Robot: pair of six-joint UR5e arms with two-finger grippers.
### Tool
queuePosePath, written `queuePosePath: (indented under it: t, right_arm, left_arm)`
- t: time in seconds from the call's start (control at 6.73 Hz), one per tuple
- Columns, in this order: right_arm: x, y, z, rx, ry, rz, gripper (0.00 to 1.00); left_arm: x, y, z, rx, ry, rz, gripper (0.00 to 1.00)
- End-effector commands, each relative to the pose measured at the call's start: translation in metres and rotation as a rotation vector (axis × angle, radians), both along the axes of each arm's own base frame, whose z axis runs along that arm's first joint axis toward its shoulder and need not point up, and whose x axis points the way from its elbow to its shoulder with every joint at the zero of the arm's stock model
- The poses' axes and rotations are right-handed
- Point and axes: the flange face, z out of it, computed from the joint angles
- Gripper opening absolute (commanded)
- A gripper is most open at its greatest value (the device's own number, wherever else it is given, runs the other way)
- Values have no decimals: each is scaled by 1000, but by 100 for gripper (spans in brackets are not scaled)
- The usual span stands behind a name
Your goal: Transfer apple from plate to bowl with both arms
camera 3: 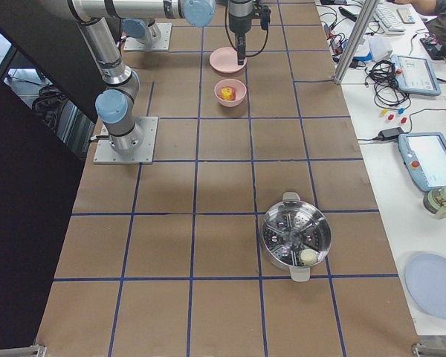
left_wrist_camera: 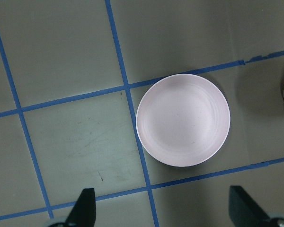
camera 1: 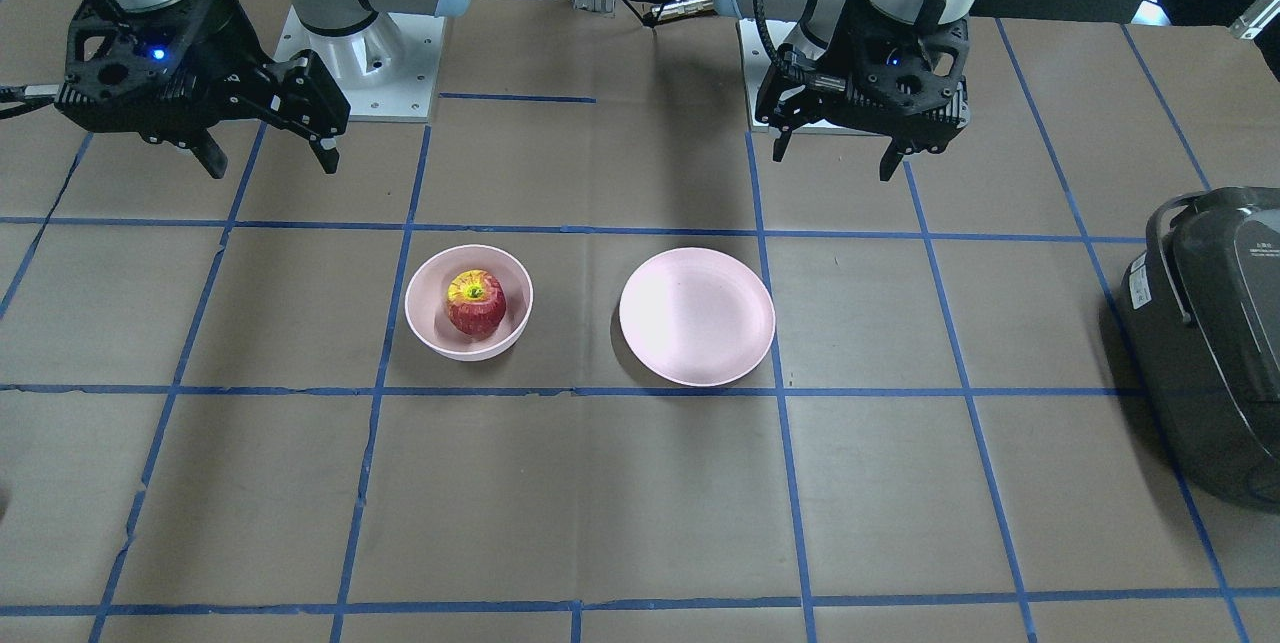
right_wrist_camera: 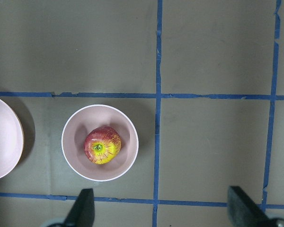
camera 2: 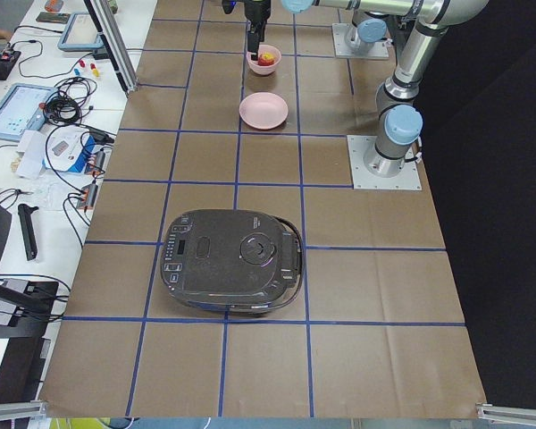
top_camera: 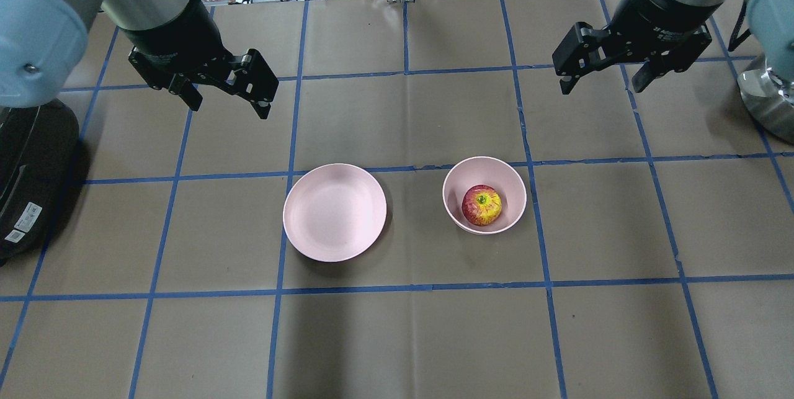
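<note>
Above table [top_camera: 397, 337], left hand [top_camera: 229, 107] splayed

you have a dark rice cooker [camera 2: 230, 262] at one end of the table [camera 2: 384, 295], a steel steamer pot [camera 3: 296, 239] at the other.

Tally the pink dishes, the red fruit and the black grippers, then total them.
Pink dishes: 2, the plate and the bowl
Red fruit: 1, the apple in the bowl
Black grippers: 2, the left gripper and the right gripper
Total: 5
</note>
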Motion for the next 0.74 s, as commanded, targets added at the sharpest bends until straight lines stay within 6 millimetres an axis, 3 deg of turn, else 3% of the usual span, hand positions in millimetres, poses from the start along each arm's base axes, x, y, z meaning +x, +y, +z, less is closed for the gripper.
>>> queuePosePath:
  t: [0.0, 0.59]
  right_arm:
    - [-1, -8, 2, 3, 1, -1, 100]
    - [-2, -7, -2, 15, 1, -1, 100]
  left_arm:
    - [0, 1, -1, 6, -1, 2, 100]
    - [1, 0, 0, 3, 0, 7, 100]
